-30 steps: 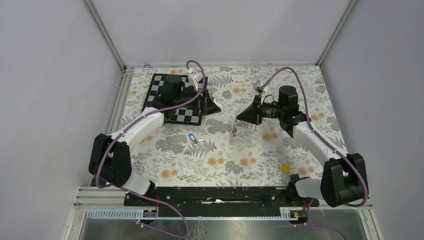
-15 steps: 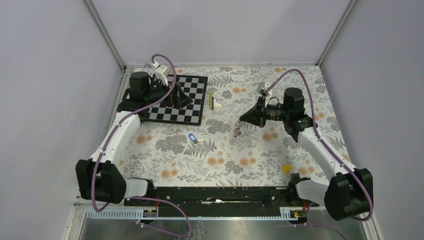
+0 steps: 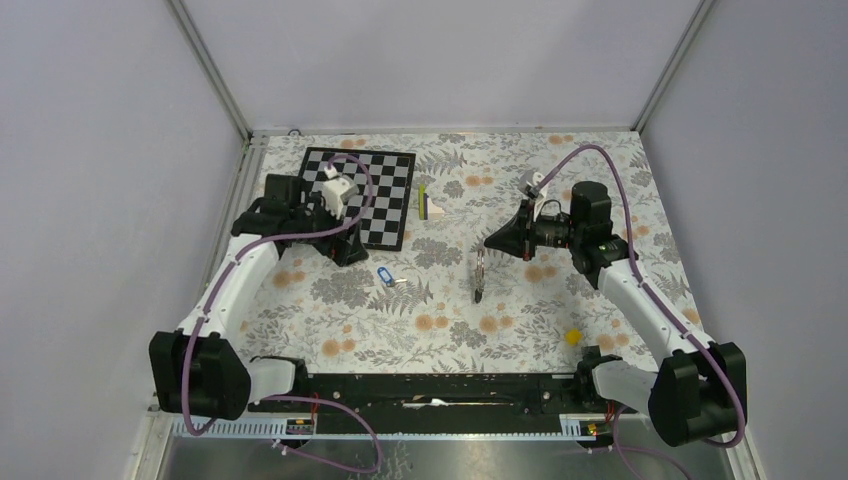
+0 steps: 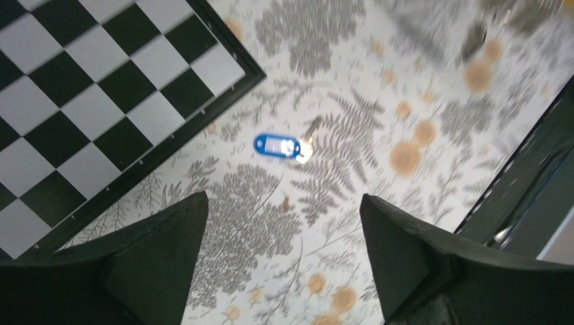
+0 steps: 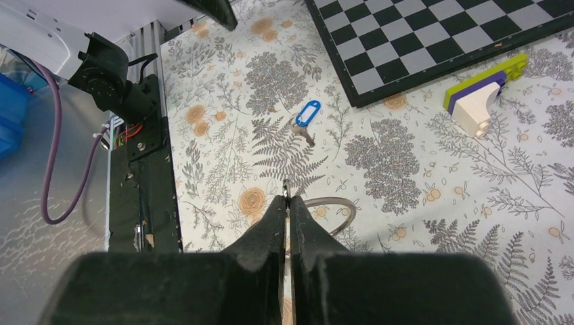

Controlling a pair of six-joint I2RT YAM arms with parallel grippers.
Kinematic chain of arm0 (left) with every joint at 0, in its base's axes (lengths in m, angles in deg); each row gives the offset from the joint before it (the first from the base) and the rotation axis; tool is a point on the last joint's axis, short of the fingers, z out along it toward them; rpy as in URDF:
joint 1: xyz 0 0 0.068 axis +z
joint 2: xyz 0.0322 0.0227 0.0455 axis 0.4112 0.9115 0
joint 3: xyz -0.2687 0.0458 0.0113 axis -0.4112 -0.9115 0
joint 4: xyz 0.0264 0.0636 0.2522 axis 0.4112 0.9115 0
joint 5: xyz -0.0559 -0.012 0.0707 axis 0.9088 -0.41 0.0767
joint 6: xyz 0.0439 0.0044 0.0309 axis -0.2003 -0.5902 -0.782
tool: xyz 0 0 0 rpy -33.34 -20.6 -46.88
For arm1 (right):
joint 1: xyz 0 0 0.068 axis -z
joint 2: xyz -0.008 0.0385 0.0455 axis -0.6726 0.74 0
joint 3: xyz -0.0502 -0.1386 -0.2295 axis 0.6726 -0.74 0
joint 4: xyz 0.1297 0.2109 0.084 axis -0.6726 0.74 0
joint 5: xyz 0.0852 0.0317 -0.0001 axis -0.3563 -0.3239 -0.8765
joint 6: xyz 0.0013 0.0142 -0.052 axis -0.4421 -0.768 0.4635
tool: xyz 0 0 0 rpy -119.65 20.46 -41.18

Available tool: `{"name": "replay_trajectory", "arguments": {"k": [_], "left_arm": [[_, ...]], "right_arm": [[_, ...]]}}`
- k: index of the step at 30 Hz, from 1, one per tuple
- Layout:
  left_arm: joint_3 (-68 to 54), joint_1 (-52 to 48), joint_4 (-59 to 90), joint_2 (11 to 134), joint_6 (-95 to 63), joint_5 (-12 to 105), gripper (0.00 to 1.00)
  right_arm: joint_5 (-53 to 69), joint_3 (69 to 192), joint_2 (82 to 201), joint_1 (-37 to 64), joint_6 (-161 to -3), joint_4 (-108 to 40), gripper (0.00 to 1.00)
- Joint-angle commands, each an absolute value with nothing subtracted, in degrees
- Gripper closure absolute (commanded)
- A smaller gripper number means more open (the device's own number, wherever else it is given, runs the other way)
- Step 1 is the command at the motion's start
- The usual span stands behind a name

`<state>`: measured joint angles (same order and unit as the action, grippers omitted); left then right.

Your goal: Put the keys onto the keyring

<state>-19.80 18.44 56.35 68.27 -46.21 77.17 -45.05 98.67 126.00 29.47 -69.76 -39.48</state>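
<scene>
Keyring (image 5: 328,198) tight in level right tool (image 5: 287,203); left tool (image 4: 283,203) (jaws apart) downward above blue key (image 4: 277,144).

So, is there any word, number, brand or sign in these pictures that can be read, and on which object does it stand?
No text can be read in any view.
Blue key tag: it has a pale label window, too small and blurred to tell if anything is written there.
Chessboard: plain squares only, no letters or numbers visible on its border.
</scene>
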Motion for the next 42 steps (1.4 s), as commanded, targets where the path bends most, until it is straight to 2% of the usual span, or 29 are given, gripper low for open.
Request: {"name": "replay_trajectory", "arguments": {"k": [1,8,10,17,23,42], "left_arm": [[-23.09,15.02,60.67,70.17,-58.61,72.04,0.17],[-22.82,9.14,59.35,80.22,-52.3,68.0,0.43],[-22.37,8.91,58.43,82.45,-48.78,67.29,0.47],[-19.09,8.44,57.92,90.69,-41.22,69.96,0.47],[-17.37,7.14,56.74,95.11,-39.88,70.6,0.51],[-17.73,5.05,52.9,100.27,-39.36,69.6,0.6]], "right_arm": [[-47.03,101.31,126.88,29.95,-66.48,-37.37,1.0],[-47.12,100.48,126.13,31.29,-66.09,-37.54,1.0],[-47.25,100.49,125.92,31.75,-66.24,-37.47,1.0],[-47.89,99.75,126.39,31.9,-67.13,-38.79,1.0],[-47.75,99.62,125.81,31.9,-66.62,-38.45,1.0],[-47.47,98.76,125.66,32.4,-66.93,-39.29,1.0]]}}
